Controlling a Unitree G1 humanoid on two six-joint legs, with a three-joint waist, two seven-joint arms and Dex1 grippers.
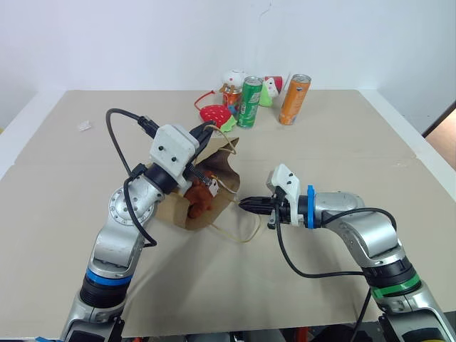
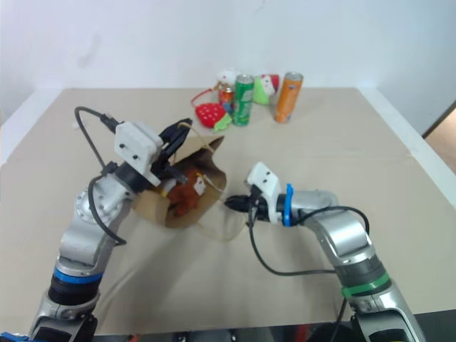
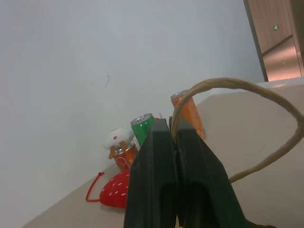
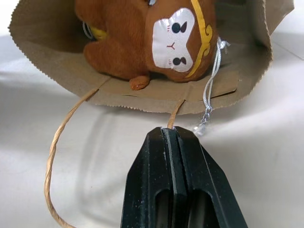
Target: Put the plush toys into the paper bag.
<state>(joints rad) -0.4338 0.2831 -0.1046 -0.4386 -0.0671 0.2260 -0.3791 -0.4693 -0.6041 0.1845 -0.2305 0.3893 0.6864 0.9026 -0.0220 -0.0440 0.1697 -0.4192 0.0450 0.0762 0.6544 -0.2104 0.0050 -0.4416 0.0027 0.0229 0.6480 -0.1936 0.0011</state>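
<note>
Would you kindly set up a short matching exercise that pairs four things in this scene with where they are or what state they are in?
Things:
1. monkey plush
2. left tool
3. right tool
4. strawberry plush

Places or states:
A. on the table beside the green can
B. shut on the raised cord handle
C. lying inside the paper bag
D. shut on the lower cord handle at the bag's mouth

Pairs: 1-C, 2-B, 3-D, 4-A
</note>
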